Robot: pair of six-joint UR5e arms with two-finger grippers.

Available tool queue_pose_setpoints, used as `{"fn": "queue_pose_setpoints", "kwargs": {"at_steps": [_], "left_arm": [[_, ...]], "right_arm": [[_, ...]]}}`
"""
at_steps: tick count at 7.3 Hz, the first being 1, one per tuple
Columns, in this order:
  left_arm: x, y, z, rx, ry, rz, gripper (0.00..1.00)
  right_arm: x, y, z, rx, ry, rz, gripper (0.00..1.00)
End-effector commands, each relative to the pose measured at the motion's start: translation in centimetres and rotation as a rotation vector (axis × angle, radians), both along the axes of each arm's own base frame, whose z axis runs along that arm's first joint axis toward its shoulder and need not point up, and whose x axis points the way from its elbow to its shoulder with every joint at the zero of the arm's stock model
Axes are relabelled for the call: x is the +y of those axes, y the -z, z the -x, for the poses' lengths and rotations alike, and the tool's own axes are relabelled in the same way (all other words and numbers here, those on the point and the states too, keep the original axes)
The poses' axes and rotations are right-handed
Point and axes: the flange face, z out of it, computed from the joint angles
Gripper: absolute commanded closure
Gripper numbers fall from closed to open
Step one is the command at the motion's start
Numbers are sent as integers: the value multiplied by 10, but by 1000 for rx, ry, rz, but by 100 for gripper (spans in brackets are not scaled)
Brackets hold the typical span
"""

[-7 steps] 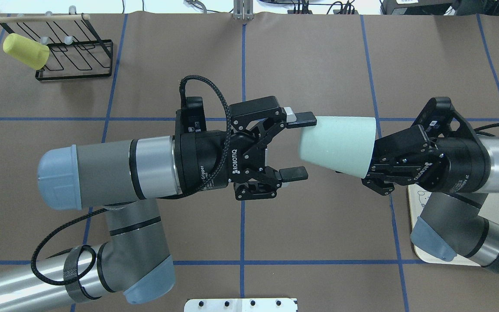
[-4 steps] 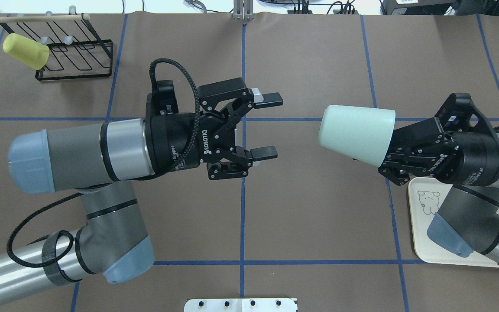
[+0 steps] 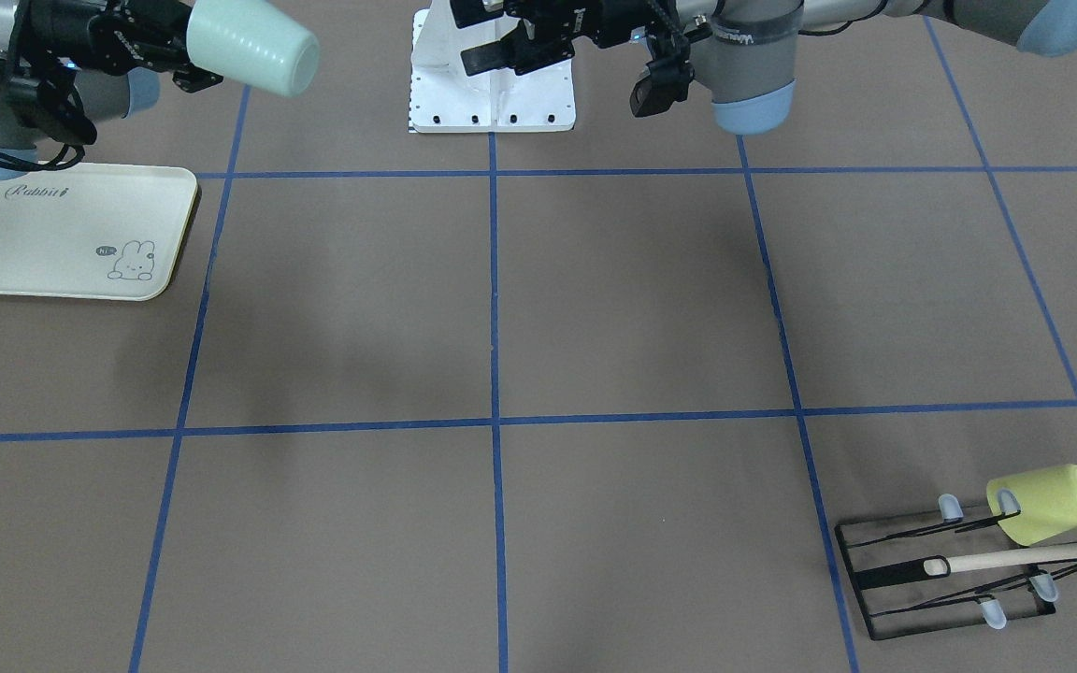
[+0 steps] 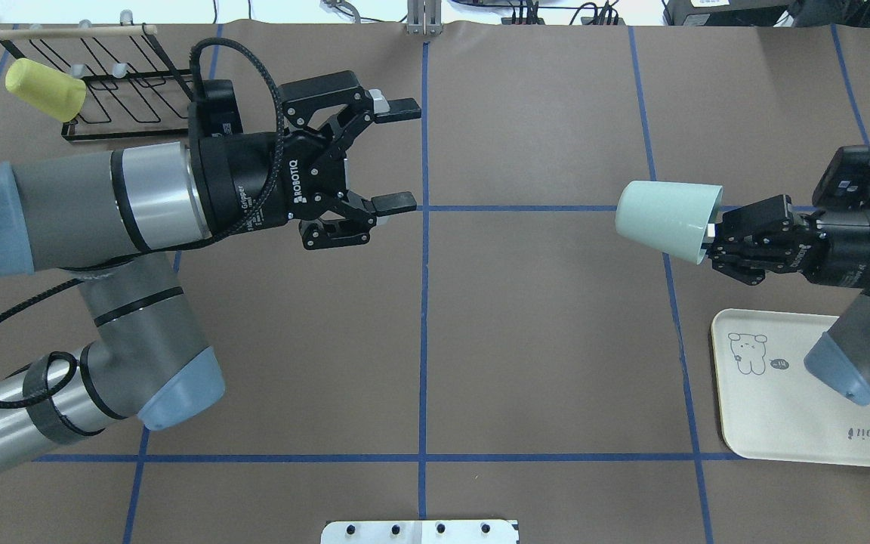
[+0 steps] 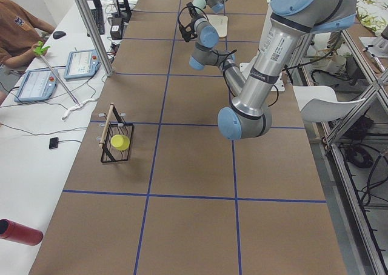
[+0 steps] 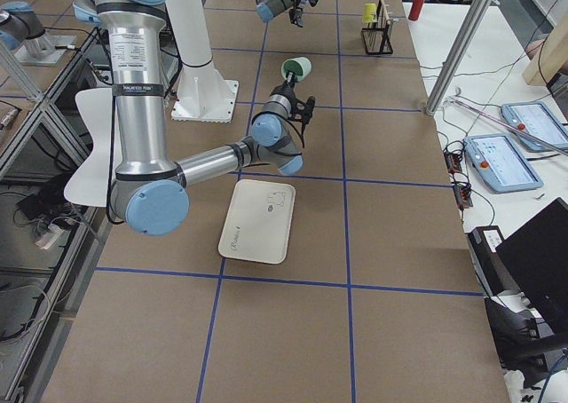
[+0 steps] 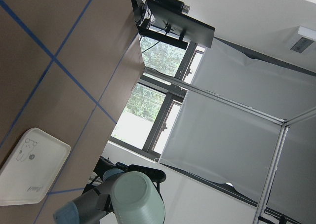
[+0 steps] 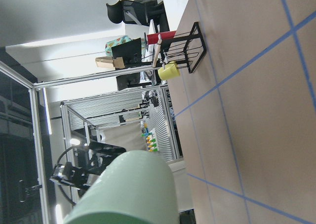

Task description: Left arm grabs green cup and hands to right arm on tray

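Observation:
The pale mint-green cup (image 4: 665, 219) lies on its side in the air, base toward the table's middle. My right gripper (image 4: 711, 233) is shut on its rim and holds it above the table, just beyond the cream tray (image 4: 767, 408). The cup also shows in the front view (image 3: 249, 47), the left wrist view (image 7: 137, 202) and the right wrist view (image 8: 128, 189). My left gripper (image 4: 401, 155) is open and empty, well to the left of the cup, high above the table. The tray (image 3: 43, 234) holds nothing.
A black wire rack (image 4: 133, 98) with a yellow-green cup (image 4: 46, 89) on a peg stands at the far left corner. The robot's white base plate (image 4: 420, 531) is at the near edge. Blue tape lines grid the brown table.
My left gripper, open, has pulled back to the left and away from the cup. My right gripper has carried the cup to the right, toward the tray.

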Motion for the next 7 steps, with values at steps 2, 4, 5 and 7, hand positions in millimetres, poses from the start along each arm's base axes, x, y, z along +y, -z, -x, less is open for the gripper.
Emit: {"fn": "queue_pose_setpoints", "kwargs": {"at_steps": [2, 4, 5, 7], "left_arm": [[-24, -16, -19, -346, 93, -93, 0], [-27, -29, -20, -586, 122, -137, 0], [-25, -34, -16, -688, 125, -167, 0], [-32, -47, -15, -873, 114, -195, 0]], "right_arm": [[-60, -34, -47, 421, -27, -81, 100], [-85, -56, -56, 608, -15, -148, 100], [-92, -68, -56, 684, 1, -170, 100], [-101, -96, -57, 834, 15, -234, 100]]}}
